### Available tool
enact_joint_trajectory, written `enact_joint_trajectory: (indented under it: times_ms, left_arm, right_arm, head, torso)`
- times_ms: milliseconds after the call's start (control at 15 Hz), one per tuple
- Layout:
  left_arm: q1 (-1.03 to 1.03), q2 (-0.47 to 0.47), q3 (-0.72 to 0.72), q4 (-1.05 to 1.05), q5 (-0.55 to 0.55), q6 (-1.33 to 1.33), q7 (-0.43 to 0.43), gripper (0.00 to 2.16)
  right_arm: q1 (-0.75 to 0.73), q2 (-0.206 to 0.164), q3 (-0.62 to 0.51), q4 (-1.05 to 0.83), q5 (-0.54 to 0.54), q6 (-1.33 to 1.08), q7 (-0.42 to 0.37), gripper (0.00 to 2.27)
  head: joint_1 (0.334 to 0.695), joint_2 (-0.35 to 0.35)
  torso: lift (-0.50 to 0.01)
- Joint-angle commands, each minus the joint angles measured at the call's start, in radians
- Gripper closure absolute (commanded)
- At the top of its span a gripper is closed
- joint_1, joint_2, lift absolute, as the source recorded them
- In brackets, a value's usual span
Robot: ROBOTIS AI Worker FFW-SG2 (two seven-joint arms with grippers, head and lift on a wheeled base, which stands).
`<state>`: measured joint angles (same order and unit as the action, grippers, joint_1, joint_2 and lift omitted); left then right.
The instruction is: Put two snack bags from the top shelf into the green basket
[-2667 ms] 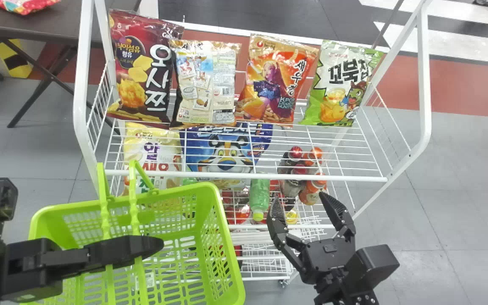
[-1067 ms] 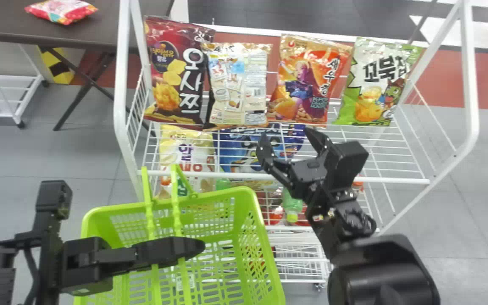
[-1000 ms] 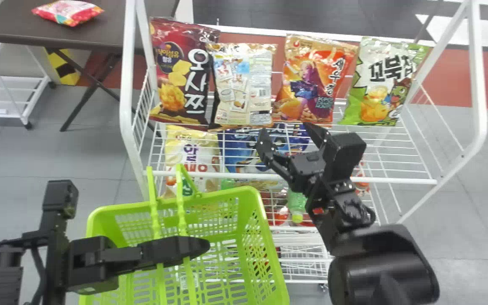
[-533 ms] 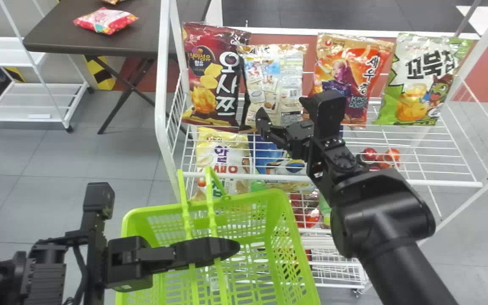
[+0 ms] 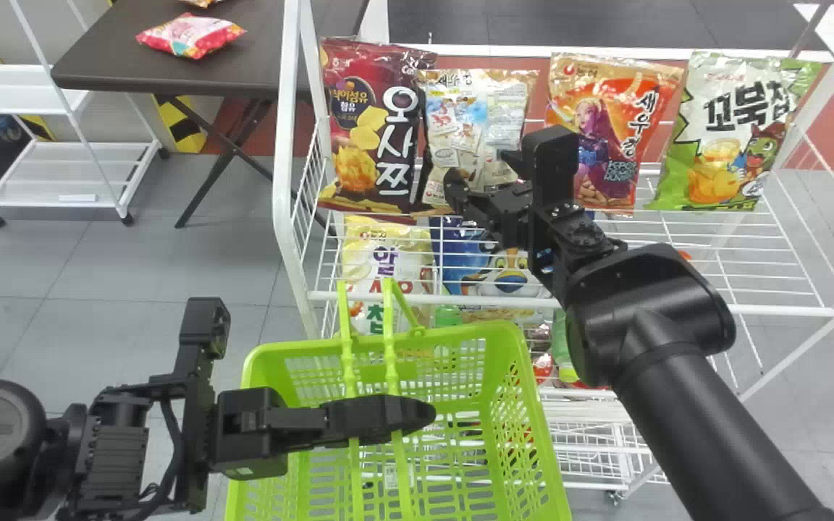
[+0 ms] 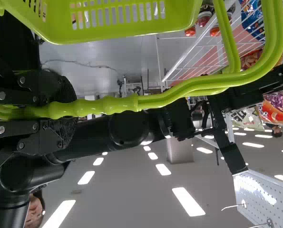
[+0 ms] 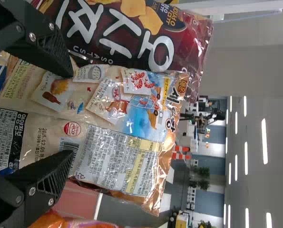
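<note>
A dark red bag (image 5: 370,130), a beige bag (image 5: 471,123), an orange bag (image 5: 612,123) and a green-and-white bag (image 5: 735,137) are standing in a row on the white wire top shelf (image 5: 786,311).

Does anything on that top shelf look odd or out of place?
The beige snack bag looks turned around: its barcode and label panel face out, while the orange bag shows its front. It also overlaps the dark red bag. I see no spill or tear.

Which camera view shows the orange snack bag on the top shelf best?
The head view: the orange snack bag shows nearly whole. The left wrist view catches part of it at the edge; the right wrist view, a strip.
</note>
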<state>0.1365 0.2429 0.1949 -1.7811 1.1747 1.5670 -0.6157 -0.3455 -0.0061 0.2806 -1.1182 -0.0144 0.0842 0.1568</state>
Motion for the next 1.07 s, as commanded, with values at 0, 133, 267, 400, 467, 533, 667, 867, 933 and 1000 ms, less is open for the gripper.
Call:
enact_joint_trajectory:
  times_ms: [0, 133, 267, 400, 467, 533, 667, 867, 933, 1000]
  left_arm:
    - [0.0, -0.001, 0.0, 0.0, 0.0, 0.004, 0.001, 2.14]
    - [-0.002, -0.002, -0.002, 0.0, 0.0, 0.004, 0.001, 2.14]
    - [-0.002, -0.001, -0.002, 0.002, 0.0, 0.004, 0.002, 2.14]
    - [0.0, 0.001, 0.0, 0.002, -0.001, 0.004, 0.001, 2.14]
    - [0.0, 0.001, 0.001, 0.003, 0.0, 0.004, 0.001, 2.14]
    - [0.0, 0.001, 0.003, 0.005, -0.001, 0.004, 0.001, 2.14]
    - [0.0, 0.003, 0.003, 0.005, -0.001, 0.004, 0.001, 2.14]
    - [0.003, 0.006, 0.003, 0.005, 0.0, 0.004, -0.002, 2.14]
    - [0.002, 0.007, 0.003, 0.005, 0.0, 0.004, -0.004, 2.14]
    - [0.002, 0.009, 0.005, 0.005, 0.0, 0.004, -0.004, 2.14]
  right_arm:
    - [-0.001, 0.007, -0.003, 0.001, 0.004, 0.01, 0.006, 1.69]
    - [0.017, 0.007, -0.008, 0.0, 0.007, -0.023, -0.009, 2.24]
    - [0.046, 0.007, -0.024, -0.029, 0.022, -0.042, -0.011, 2.24]
    - [0.134, 0.007, -0.044, -0.178, 0.031, -0.023, -0.013, 2.24]
    - [0.172, 0.007, -0.054, -0.241, 0.048, -0.008, -0.013, 2.24]
    - [0.212, 0.007, -0.064, -0.305, 0.053, 0.007, -0.014, 2.24]
    - [0.273, 0.007, -0.072, -0.42, 0.053, 0.065, -0.014, 2.24]
    - [0.405, 0.007, -0.084, -0.627, 0.054, 0.161, -0.013, 2.24]
    - [0.457, 0.007, -0.09, -0.707, 0.062, 0.182, -0.013, 2.24]
    - [0.503, 0.007, -0.094, -0.775, 0.062, 0.185, -0.014, 2.24]
  head:
    - [0.695, 0.016]
    - [0.695, 0.016]
    - [0.695, 0.011]
    - [0.695, 0.008]
    - [0.695, 0.005]
    - [0.695, 0.004]
    - [0.695, -0.001]
    - [0.695, -0.007]
    - [0.695, -0.009]
    - [0.695, -0.012]
  torso:
    - [0.0]
    - [0.0]
    - [0.0]
    - [0.0]
    - [0.0]
    - [0.0]
    - [0.0]
    - [0.0]
    - [0.0]
    - [0.0]
